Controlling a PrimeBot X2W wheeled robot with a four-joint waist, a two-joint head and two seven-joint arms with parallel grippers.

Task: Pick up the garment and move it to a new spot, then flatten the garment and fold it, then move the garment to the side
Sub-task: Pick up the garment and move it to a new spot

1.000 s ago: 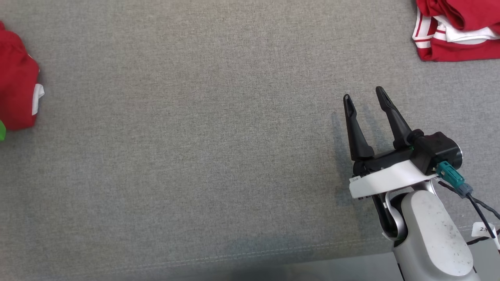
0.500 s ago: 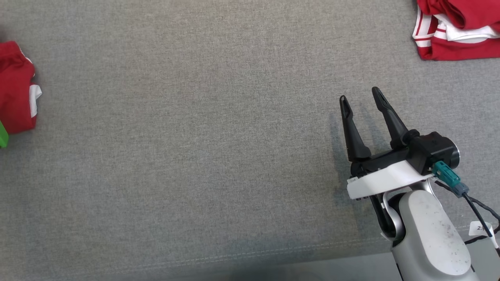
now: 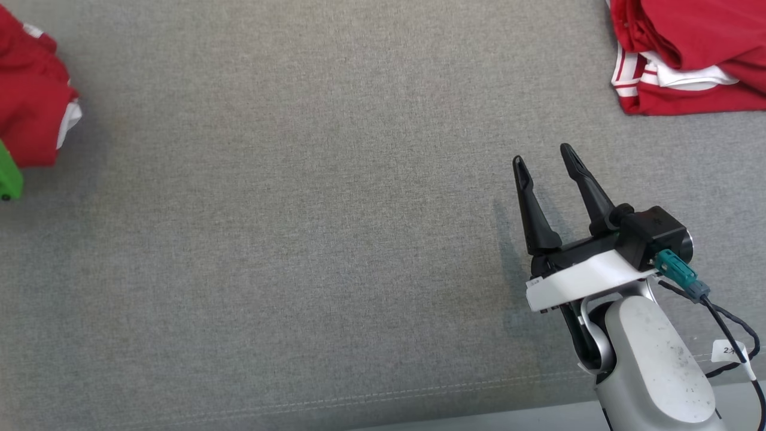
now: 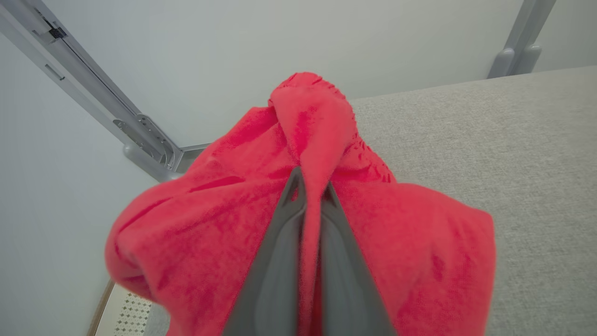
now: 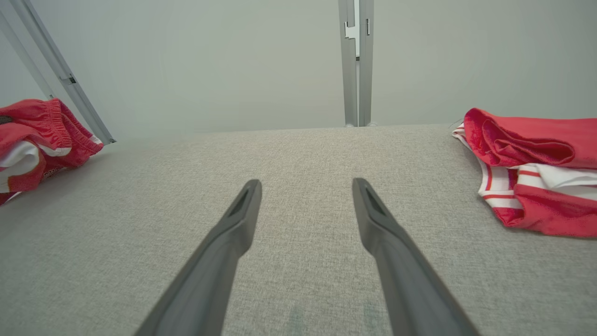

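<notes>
One second ago open, the left claw now pinches the crumpled red fabric garment; lifting seems next. The right claw gapes empty.

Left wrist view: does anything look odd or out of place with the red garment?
Nothing looks damaged or spilled. The left tool is shut on the red garment. The garment is bunched, with a fold poking up beyond the tool, as you would expect in a pick-up.

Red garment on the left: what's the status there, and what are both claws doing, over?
Left gripper shut on red garment, fold pinched in its jaws. Right gripper open, holding nothing, over grey surface. Second red-and-white pile far right, apart from both.
</notes>
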